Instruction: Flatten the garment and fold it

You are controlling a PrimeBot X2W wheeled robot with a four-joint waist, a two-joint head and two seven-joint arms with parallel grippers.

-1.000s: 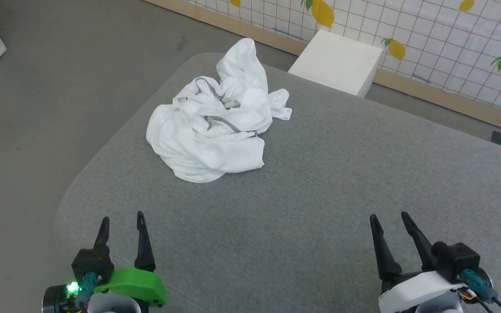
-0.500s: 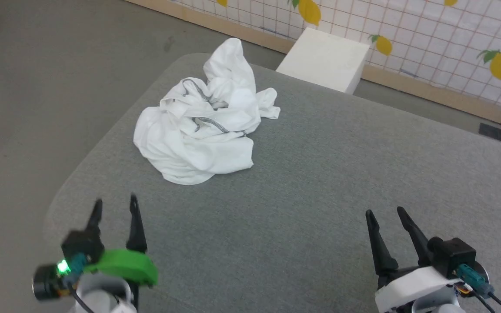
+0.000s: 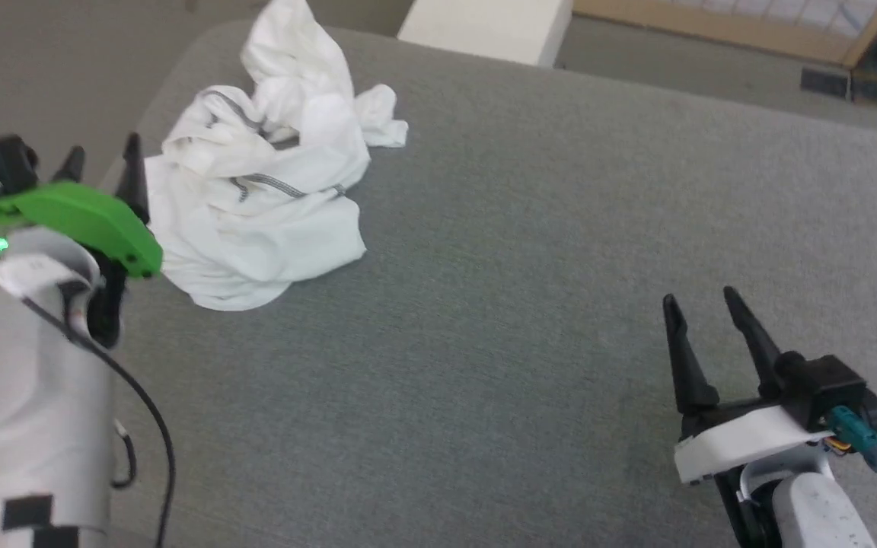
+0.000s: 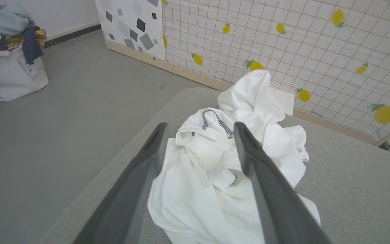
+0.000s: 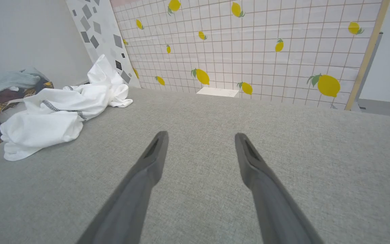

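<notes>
The garment [image 3: 263,183] is a crumpled white heap with dark zigzag seams, lying near the far left corner of the grey padded table [image 3: 530,251]. My left gripper [image 3: 101,152] hangs open above the table's left edge, just left of the heap and not touching it. In the left wrist view the garment [image 4: 212,176] lies below and between the open fingers of the left gripper [image 4: 200,128]. My right gripper [image 3: 701,304] stands open over bare table at the lower right, far from the cloth. The right wrist view has the garment [image 5: 56,112] at its left and the right gripper [image 5: 200,137] open.
A white block [image 3: 484,27] stands on the floor beyond the table's far edge. A lemon-patterned grid panel [image 5: 249,47] lines the far side. A white bag with piled clothes [image 4: 5,64] sits on the grey floor off to the left.
My left arm has risen and reached forward to beside the garment's left edge. The head camera has tilted down and shifted. The right gripper has moved a little to the right, away from the garment.
</notes>
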